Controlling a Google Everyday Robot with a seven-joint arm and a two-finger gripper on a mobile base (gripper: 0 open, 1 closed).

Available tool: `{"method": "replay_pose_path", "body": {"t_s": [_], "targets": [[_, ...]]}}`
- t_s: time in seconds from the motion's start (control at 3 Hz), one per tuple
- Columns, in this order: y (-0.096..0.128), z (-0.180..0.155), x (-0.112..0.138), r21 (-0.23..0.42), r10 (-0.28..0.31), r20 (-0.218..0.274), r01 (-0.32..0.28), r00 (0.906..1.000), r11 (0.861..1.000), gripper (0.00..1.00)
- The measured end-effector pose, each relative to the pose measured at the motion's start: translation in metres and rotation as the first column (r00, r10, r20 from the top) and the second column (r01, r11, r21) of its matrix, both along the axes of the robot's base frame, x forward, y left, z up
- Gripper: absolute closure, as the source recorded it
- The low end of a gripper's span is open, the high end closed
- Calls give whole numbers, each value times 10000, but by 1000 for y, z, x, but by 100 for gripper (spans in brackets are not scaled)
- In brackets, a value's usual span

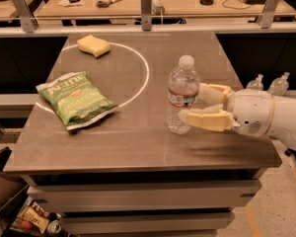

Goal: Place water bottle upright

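We see clear, ribbed plastic in the water bottle (181,100), shiny where the light hits it. The gripper (191,102), close against the bottle's side above the table (138,142), looks like smooth, matt cream plastic; the arm (281,115) behind it is glossy white. The table top is smooth grey with a dull sheen. The chip bag (76,100) is crinkled glossy film; the sponge (93,46) looks matt and porous.

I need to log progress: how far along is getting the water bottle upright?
Done: the water bottle stands upright on the table, cap up, right of the white circle. In hand: the tool is at the bottle's lower half, reaching in from the right; whether it grips cannot be told. Left: probably only pulling the tool clear without tipping the bottle.
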State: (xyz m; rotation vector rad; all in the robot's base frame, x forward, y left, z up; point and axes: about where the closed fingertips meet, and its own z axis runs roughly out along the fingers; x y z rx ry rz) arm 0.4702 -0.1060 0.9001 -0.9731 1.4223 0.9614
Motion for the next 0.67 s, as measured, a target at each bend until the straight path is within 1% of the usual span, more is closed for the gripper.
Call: {"method": "replay_pose_path", "body": {"t_s": [0.33,0.67], "targets": [[2,1,0,-6,32,11,-32,10000,10000,0],[2,1,0,-6,34,12,-34,10000,10000,0]]}}
